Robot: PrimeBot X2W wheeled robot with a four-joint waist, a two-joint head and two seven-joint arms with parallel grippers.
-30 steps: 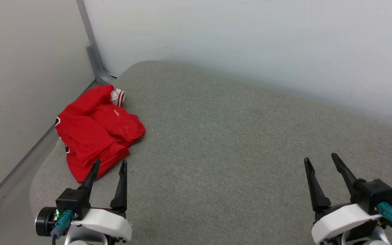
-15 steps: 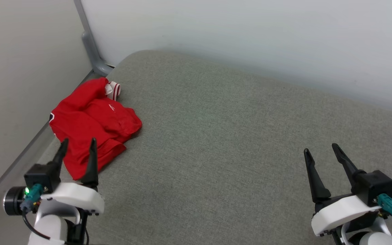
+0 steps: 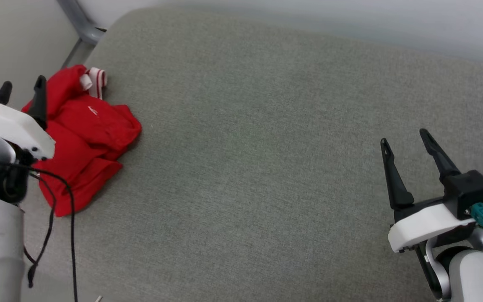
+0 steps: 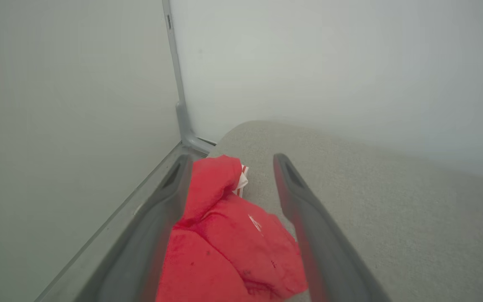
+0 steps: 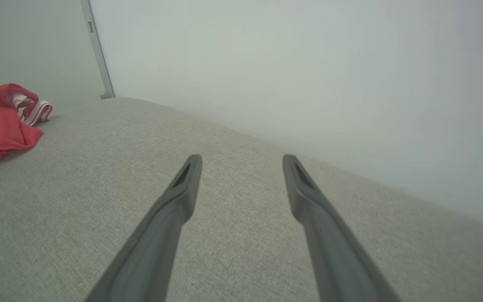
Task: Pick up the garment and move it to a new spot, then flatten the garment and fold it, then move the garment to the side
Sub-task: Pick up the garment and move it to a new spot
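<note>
The red jersey [image 3: 86, 138] lies crumpled at the far left corner of the grey cushion [image 3: 245, 147], close to the wall [image 4: 78, 105]. The left gripper [image 3: 22, 86] is by the jersey's left edge, fingers spread wide and holding nothing. The right gripper [image 3: 405, 138] is well apart over bare cushion, likewise spread and empty.
</note>
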